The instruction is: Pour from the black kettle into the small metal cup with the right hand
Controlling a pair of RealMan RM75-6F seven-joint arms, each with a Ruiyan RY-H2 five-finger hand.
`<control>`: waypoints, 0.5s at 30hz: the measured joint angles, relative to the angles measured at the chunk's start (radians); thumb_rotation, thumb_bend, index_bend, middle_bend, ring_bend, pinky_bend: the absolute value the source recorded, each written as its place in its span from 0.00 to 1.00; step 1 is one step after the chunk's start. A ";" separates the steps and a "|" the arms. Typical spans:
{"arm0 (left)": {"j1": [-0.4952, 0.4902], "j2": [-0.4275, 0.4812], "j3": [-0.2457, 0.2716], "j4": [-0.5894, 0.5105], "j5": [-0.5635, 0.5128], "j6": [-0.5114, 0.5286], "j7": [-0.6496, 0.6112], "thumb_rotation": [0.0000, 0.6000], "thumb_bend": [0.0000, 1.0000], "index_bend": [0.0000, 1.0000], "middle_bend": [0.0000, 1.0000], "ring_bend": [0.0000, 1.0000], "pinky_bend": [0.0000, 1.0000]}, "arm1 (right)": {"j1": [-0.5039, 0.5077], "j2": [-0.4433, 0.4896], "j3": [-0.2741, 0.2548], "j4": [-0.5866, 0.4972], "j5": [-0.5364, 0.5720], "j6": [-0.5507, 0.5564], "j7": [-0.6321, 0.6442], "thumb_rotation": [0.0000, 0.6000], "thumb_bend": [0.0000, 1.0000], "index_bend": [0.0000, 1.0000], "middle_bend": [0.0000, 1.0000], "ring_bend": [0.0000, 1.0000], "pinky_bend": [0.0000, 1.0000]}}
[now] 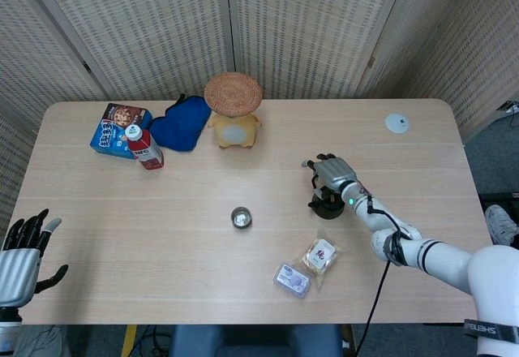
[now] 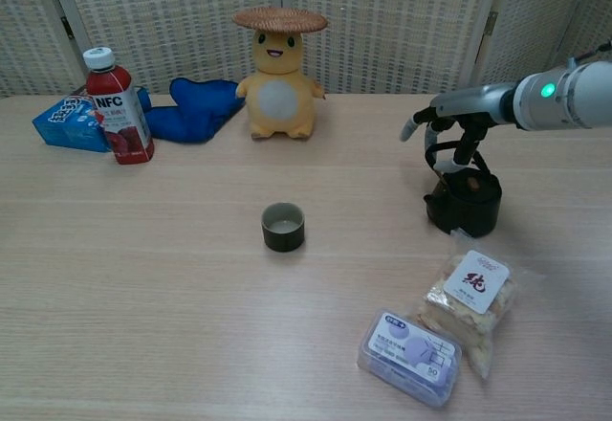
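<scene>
The black kettle [image 1: 326, 206] [image 2: 466, 206] stands on the table at the right, its handle rising from the top. My right hand [image 1: 332, 170] [image 2: 442, 132] sits low over it, fingers curling down around the handle while one finger still points out to the left. How firm the grip is does not show. The small metal cup [image 1: 241, 217] [image 2: 283, 227] stands alone mid-table, well left of the kettle. My left hand [image 1: 20, 264] hangs off the table's near left corner, fingers spread and holding nothing.
A snack bag [image 2: 469, 292] and a clear plastic box [image 2: 411, 356] lie just in front of the kettle. At the back stand a yellow plush with a straw hat [image 2: 277, 77], a blue cloth [image 2: 196, 107], a red NFC bottle [image 2: 117, 105] and a blue box [image 2: 69, 122].
</scene>
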 measured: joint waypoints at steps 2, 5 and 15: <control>-0.001 0.001 -0.001 0.001 0.001 0.001 -0.002 1.00 0.24 0.13 0.00 0.06 0.00 | -0.003 0.008 0.002 -0.015 0.000 0.012 0.007 1.00 0.33 0.15 0.42 0.06 0.10; -0.002 0.000 -0.001 0.002 0.001 -0.002 -0.002 1.00 0.24 0.13 0.00 0.06 0.00 | -0.008 0.025 0.005 -0.043 -0.002 0.025 0.015 1.00 0.33 0.15 0.43 0.08 0.10; -0.002 0.001 -0.003 0.001 0.004 0.002 -0.003 1.00 0.24 0.13 0.00 0.06 0.00 | -0.032 0.108 0.000 -0.170 -0.018 0.075 0.024 1.00 0.33 0.15 0.44 0.10 0.10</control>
